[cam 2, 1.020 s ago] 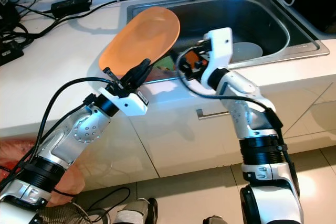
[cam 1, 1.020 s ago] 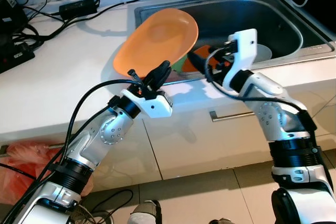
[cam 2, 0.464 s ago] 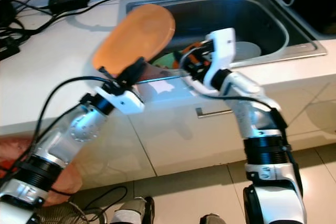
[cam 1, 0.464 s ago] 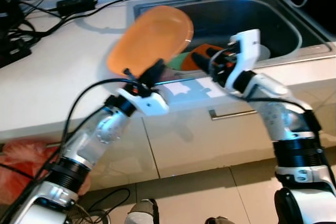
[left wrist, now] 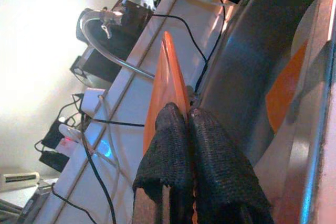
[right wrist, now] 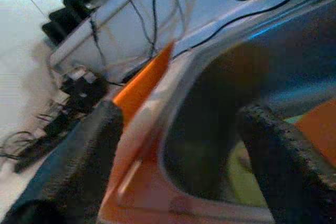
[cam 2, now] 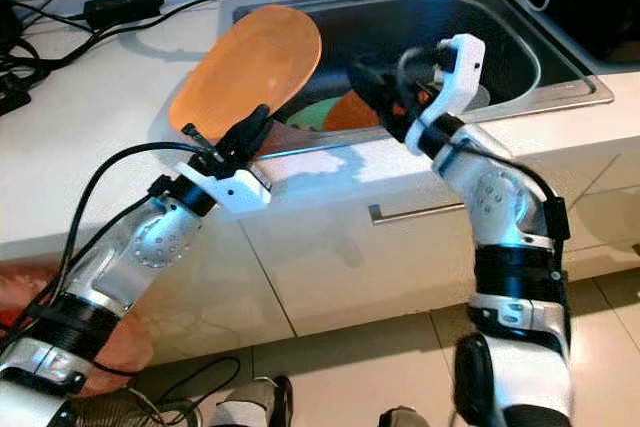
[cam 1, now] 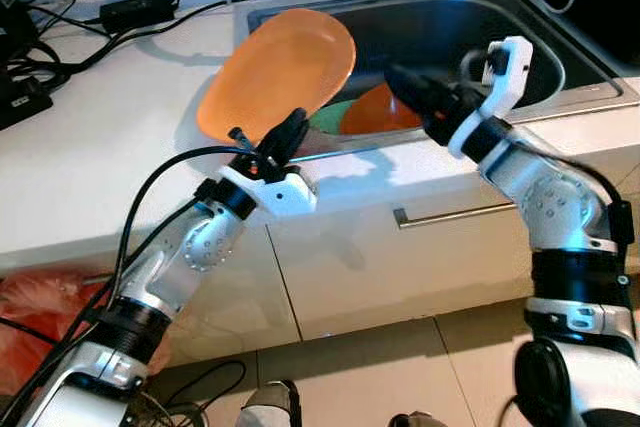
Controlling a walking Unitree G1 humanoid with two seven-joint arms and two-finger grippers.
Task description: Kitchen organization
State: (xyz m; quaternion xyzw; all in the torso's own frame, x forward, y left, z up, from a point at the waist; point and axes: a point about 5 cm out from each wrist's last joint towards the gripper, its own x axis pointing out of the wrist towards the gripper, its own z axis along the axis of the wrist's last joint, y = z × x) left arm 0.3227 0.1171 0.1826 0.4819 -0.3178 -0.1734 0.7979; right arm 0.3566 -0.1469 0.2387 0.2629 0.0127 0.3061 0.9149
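Bright, even indoor light in the head views, with soft shadows under the black cables on the white countertop (cam 1: 90,137) and mild glare on the glossy white cabinet fronts (cam 1: 400,267). Slightly motion-blurred around the right silver arm (cam 1: 540,187). Washed out by a strong white glow on one side in the left wrist view; soft, smeared and bluish in the right wrist view.

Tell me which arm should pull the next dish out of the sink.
Right. The right claw is open and empty, over the sink beside the orange dish lying in it. The left claw is shut on the orange plate, held above the counter edge.
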